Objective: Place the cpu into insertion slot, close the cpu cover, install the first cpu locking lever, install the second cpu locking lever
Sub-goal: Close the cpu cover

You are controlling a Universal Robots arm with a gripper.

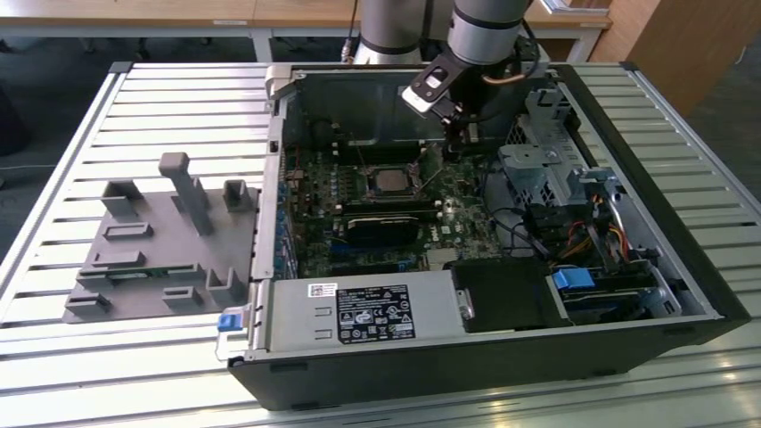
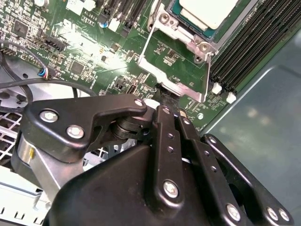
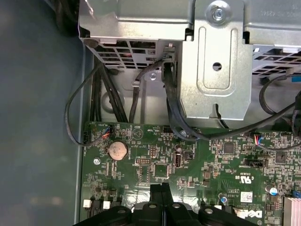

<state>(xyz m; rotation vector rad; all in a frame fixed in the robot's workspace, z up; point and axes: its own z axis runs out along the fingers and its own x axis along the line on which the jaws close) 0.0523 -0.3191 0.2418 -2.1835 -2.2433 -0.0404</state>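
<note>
The cpu (image 1: 387,182) lies flat in the insertion slot (image 1: 411,189) near the middle of the motherboard, its silver top (image 2: 207,12) facing up. In the second wrist view the cpu cover (image 2: 174,84) is swung open away from the insertion slot (image 2: 162,19), and green board shows through its square window. My gripper (image 1: 458,143) hangs over the board just to the exterior view's right of the socket. Its black fingers are shut together, and their tips (image 2: 162,96) sit at the outer edge of the open cover. The closed fingertips (image 3: 161,188) also show above the board in the first wrist view.
The open computer case (image 1: 666,267) lies on a slatted metal table (image 1: 178,98). A grey fixture block (image 1: 155,241) stands on the exterior view's left. A power supply (image 1: 356,312), a drive cage (image 1: 535,169), loose cables (image 3: 171,108) and memory slots (image 2: 244,56) crowd the socket.
</note>
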